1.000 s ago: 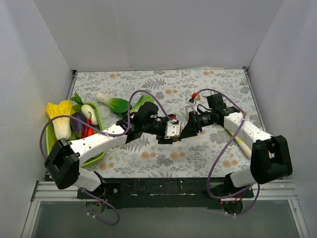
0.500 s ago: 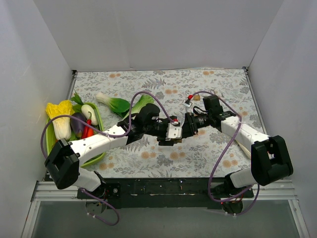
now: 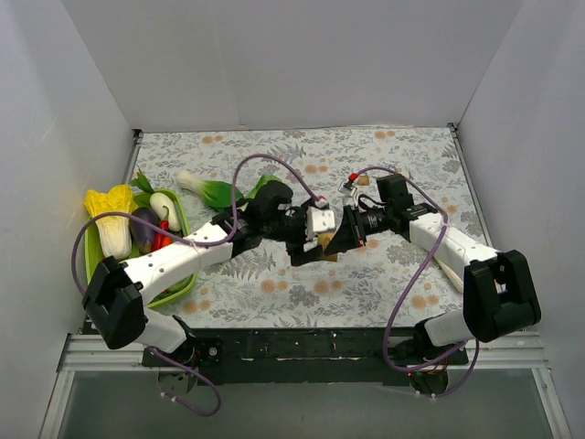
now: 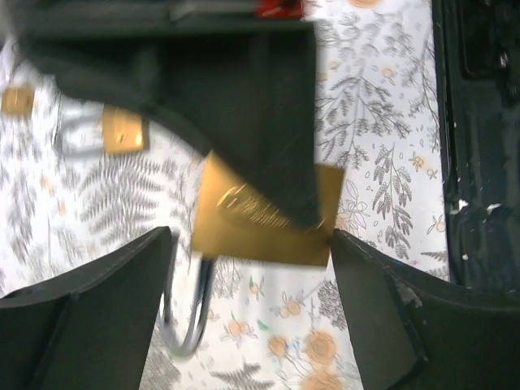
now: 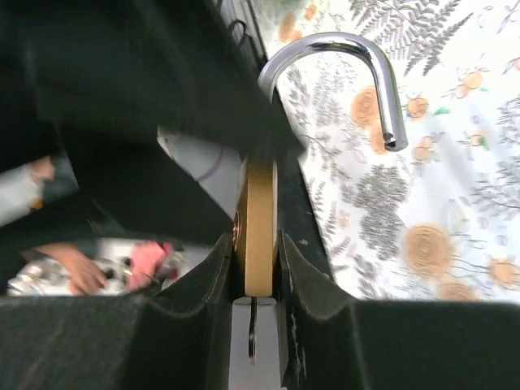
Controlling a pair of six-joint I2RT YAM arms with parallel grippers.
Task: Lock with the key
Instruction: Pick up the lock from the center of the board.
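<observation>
Padlock [image 5: 257, 231], brass, is pinched edge-on across its flat faces by the right claw [image 5: 255, 272]. It appears to be held off the tabletop [image 3: 384, 151], well to the right of the green vegetable tray [image 3: 187, 230]. Its shackle [image 5: 341, 61] stands open, the free end clear of the body. The left claw [image 4: 250, 244] has its fingers apart, one on each side of the padlock body. That wrist view is too blurred to say whether either finger touches it.

A thin dark sliver shows under the padlock between the right fingers; I cannot tell whether it is the key seated in the keyway. A red cable plug sits farther from the tray than the padlock does, on the right arm's own wrist.

The weak point, as I judge it, is the right claw's narrow hold. If the left claw closes off-centre or shoves sideways, the padlock could pivot in that pinch, or slide out and drop. The two claws are crowded together, so a small aiming error would likely knock finger against finger. Pressing the shackle home while its free end is not lined up over its hole would jam it rather than latch it. If no key is in the keyway, any turning move does nothing.
</observation>
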